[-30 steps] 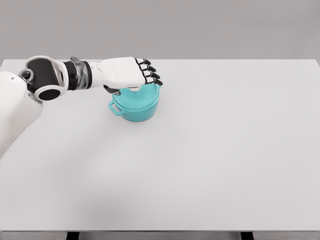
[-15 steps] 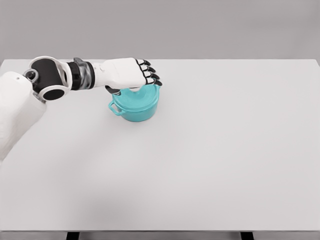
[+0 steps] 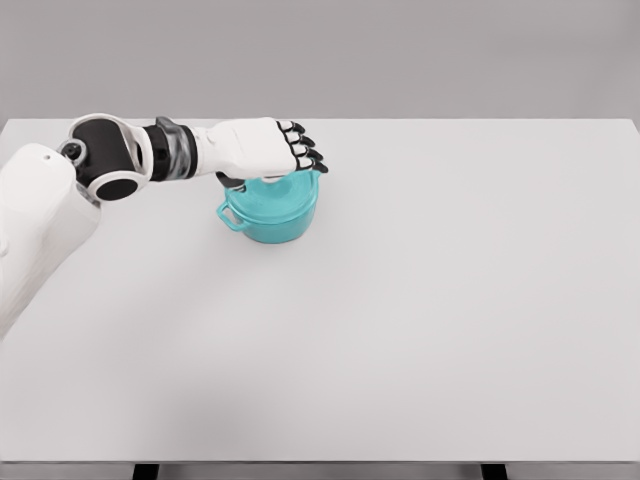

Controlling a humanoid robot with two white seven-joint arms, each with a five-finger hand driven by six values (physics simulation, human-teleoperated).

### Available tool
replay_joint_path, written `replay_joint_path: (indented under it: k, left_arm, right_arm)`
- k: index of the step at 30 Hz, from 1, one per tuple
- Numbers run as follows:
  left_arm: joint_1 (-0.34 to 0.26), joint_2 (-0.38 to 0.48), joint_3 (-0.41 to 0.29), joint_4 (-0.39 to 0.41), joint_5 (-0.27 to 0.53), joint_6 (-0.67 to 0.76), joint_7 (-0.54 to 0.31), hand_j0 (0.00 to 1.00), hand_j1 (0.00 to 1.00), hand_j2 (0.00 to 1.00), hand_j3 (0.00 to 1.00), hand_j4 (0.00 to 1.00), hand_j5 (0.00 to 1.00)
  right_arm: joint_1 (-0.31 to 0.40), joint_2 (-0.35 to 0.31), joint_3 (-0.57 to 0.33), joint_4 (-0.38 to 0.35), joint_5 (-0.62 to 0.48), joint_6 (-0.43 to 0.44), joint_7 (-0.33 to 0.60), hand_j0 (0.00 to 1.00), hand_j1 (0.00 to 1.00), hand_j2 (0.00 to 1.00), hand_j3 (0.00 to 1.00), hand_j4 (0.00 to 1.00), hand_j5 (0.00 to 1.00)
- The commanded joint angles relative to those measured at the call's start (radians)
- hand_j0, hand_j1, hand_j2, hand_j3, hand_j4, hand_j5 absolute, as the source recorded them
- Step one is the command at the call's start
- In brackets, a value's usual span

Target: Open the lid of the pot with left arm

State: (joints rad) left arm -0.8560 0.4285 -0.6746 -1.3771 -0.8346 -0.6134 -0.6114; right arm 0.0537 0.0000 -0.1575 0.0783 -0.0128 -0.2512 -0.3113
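Note:
A teal pot [image 3: 278,226] stands on the white table [image 3: 450,300], left of the middle and towards the back. Its teal lid [image 3: 268,202] sits on it, level and in place. My left hand [image 3: 268,168] lies on top of the lid, with the arm reaching in from the left. Its black-tipped fingers [image 3: 305,156] curl down over the lid's far right side and the thumb presses at the near left. The palm hides the lid's knob. The right arm is out of view.
A small loop handle [image 3: 231,219] sticks out of the pot's left side. The table's front edge runs along the bottom of the picture, and a plain grey wall rises behind the table.
The left hand has crept slightly right over the lid, and the elbow and upper arm have moved right. Pot and lid have not moved.

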Motion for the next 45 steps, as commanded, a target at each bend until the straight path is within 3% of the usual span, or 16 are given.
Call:
replay_joint_path:
  k: [1, 10, 12, 15, 17, 37, 45]
  left_arm:
    - [-0.002, -0.014, 0.001, 0.001, 0.002, 0.003, 0.001, 1.00, 1.00, 1.00, 1.00, 1.00, 1.00]
    - [0.000, -0.027, 0.007, 0.029, -0.011, 0.003, 0.001, 1.00, 1.00, 1.00, 1.00, 1.00, 1.00]
    - [-0.003, -0.033, 0.009, 0.036, 0.034, 0.003, 0.001, 1.00, 1.00, 1.00, 1.00, 1.00, 1.00]
    - [-0.021, -0.030, 0.007, 0.116, 0.155, 0.003, 0.001, 1.00, 1.00, 1.00, 1.00, 1.00, 1.00]
    - [-0.021, -0.030, 0.007, 0.119, 0.161, 0.003, 0.001, 1.00, 1.00, 1.00, 1.00, 1.00, 1.00]
    - [-0.023, -0.040, 0.003, 0.125, 0.057, 0.003, 0.001, 1.00, 1.00, 1.00, 1.00, 1.00, 1.00]
    - [-0.048, -0.057, 0.004, 0.150, 0.055, 0.003, 0.001, 1.00, 1.00, 1.00, 1.00, 1.00, 1.00]
  right_arm:
    - [0.000, 0.000, 0.000, 0.000, -0.001, 0.000, 0.000, 1.00, 1.00, 1.00, 1.00, 1.00, 1.00]
    - [0.000, 0.000, 0.000, 0.000, -0.002, 0.000, 0.000, 1.00, 1.00, 1.00, 1.00, 1.00, 1.00]
    - [0.000, 0.000, 0.000, 0.000, -0.001, 0.000, 0.000, 1.00, 1.00, 1.00, 1.00, 1.00, 1.00]
    - [0.000, 0.000, 0.000, 0.000, -0.001, 0.000, 0.000, 1.00, 1.00, 1.00, 1.00, 1.00, 1.00]
    - [0.000, 0.000, 0.000, 0.000, -0.001, 0.000, 0.000, 1.00, 1.00, 1.00, 1.00, 1.00, 1.00]
    - [0.000, 0.000, 0.000, 0.000, -0.001, 0.000, 0.000, 1.00, 1.00, 1.00, 1.00, 1.00, 1.00]
    - [0.000, 0.000, 0.000, 0.000, -0.001, 0.000, 0.000, 1.00, 1.00, 1.00, 1.00, 1.00, 1.00]
